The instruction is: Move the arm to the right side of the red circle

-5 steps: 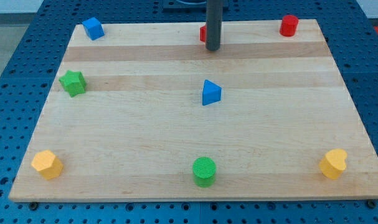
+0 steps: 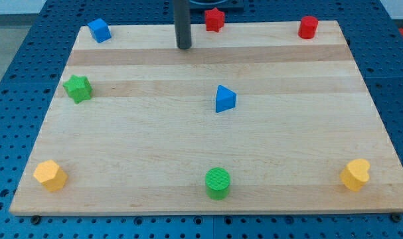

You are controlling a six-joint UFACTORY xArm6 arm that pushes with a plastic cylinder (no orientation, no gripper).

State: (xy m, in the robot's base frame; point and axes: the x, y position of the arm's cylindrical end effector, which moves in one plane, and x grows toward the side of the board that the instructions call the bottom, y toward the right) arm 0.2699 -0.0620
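The red circle (image 2: pixel 308 26) is a short red cylinder at the top right corner of the wooden board (image 2: pixel 155 153). My tip (image 2: pixel 183 47) is the lower end of a dark rod near the top edge, left of centre. It stands far to the left of the red circle, with a red star (image 2: pixel 214 19) between them at the top edge. The tip touches no block.
A blue cube-like block (image 2: pixel 99 30) sits at the top left. A green star (image 2: pixel 77 87) lies at the left. A blue triangle (image 2: pixel 224 99) is near the centre. A yellow hexagon (image 2: pixel 50 175), a green circle (image 2: pixel 218 182) and a yellow heart (image 2: pixel 356 174) line the bottom.
My tip has slid to the view's left along the top edge, away from the red circle. The red star, hidden behind the rod before, now shows and sits a little higher.
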